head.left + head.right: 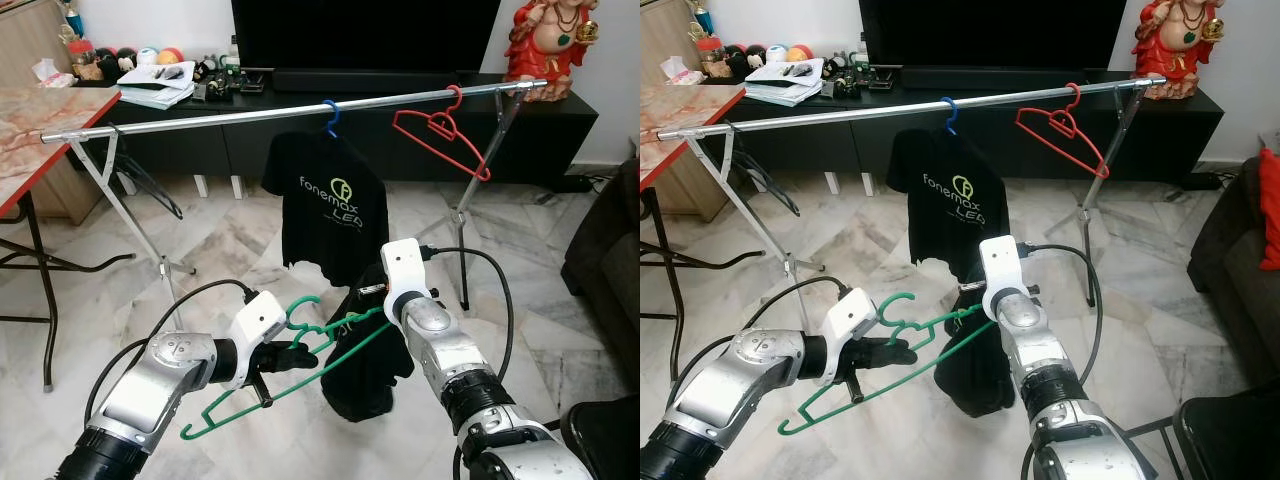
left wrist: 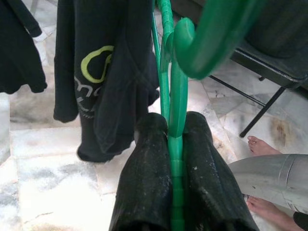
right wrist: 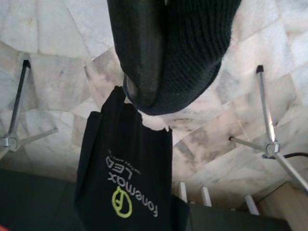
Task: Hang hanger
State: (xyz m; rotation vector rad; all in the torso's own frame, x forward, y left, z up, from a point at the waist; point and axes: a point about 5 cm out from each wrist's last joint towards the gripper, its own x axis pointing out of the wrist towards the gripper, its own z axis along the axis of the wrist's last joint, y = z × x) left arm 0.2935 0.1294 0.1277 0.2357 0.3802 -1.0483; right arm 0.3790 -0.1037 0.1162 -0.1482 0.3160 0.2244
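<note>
My left gripper (image 1: 298, 356) is shut on the neck of a green plastic hanger (image 1: 350, 320), held low and tilted in front of me; its fingers (image 2: 147, 183) squeeze the green stem (image 2: 175, 96). A black garment (image 1: 365, 375) hangs from the hanger's right end, where my right gripper (image 1: 372, 300) pinches the cloth (image 3: 192, 48). Beyond stands a metal clothes rail (image 1: 250, 112). On it hang a blue hanger (image 1: 330, 115) with a black printed T-shirt (image 1: 325, 200) and a bare red hanger (image 1: 445, 135).
The rail's folding legs (image 1: 130, 220) splay over the marble floor. A red-edged table (image 1: 30, 130) stands left, a low black TV cabinet (image 1: 300, 140) behind, a dark sofa (image 1: 605, 260) right. A person's bare feet (image 2: 262, 144) are near a black chair (image 1: 1230, 430).
</note>
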